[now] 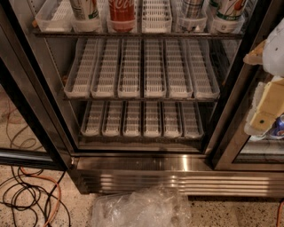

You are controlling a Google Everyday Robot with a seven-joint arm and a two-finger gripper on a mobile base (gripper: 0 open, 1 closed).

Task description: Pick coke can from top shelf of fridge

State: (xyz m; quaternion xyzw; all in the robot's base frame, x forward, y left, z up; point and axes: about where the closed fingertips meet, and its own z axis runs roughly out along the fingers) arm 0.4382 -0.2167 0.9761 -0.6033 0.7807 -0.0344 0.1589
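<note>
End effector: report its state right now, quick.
End effector: at the view's right edge, beside the fridge; open or closed cannot be told. The coke can stands on the top shelf, not held.

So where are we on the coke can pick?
Done: the fridge looks open, its racks exposed. In hand: the gripper is at the right edge of the view, level with the middle racks and well apart from the can. Left: the pick itself. The coke can sits upright in its lane on the top shelf; the reach, grasp and pull-out are not yet done.
</note>
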